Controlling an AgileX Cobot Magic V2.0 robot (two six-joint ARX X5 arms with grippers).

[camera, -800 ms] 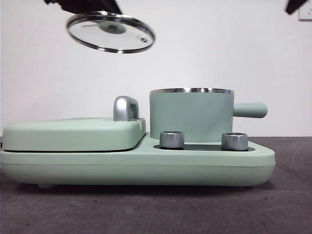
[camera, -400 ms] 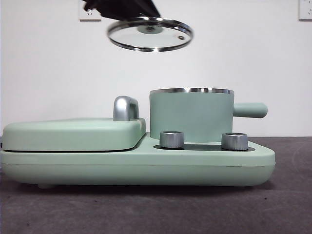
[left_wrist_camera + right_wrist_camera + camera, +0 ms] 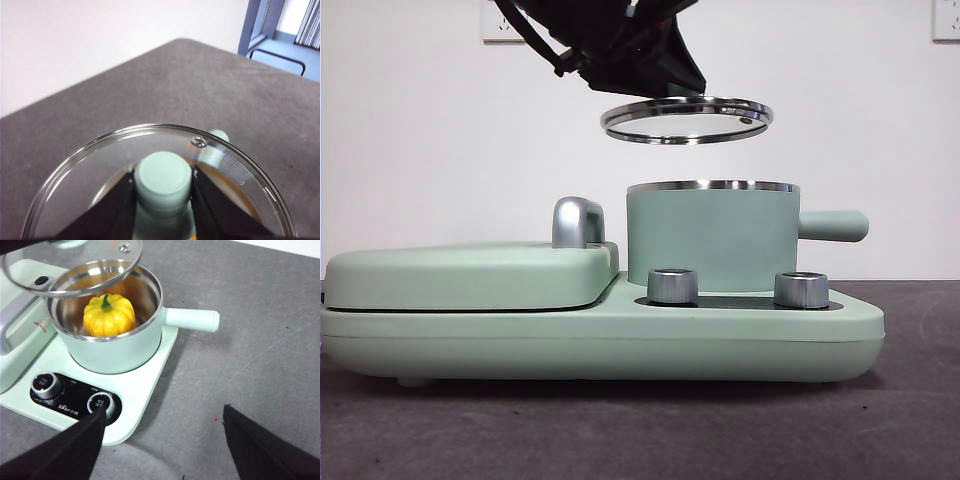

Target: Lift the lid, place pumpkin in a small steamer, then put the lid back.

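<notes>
The glass lid (image 3: 686,120) hangs level a short way above the small steamer (image 3: 712,235), slightly to its left. My left gripper (image 3: 668,85) comes down from the top of the front view, dark and large. In the left wrist view it (image 3: 163,192) is shut on the lid's mint knob (image 3: 163,175). The pumpkin (image 3: 109,315) sits upright inside the steamer (image 3: 115,352), partly under the lid's edge (image 3: 75,265). My right gripper (image 3: 165,450) is open and holds nothing, above the table to the right of the appliance.
The steamer stands on a wide mint appliance base (image 3: 620,340) with two silver knobs (image 3: 672,286) in front. A flat mint cover (image 3: 470,275) with a silver handle (image 3: 577,222) lies on the left. The steamer's side handle (image 3: 832,226) points right.
The left gripper has carried the lid right and down from the upper left. The lid has levelled out and now hangs over the steamer.
</notes>
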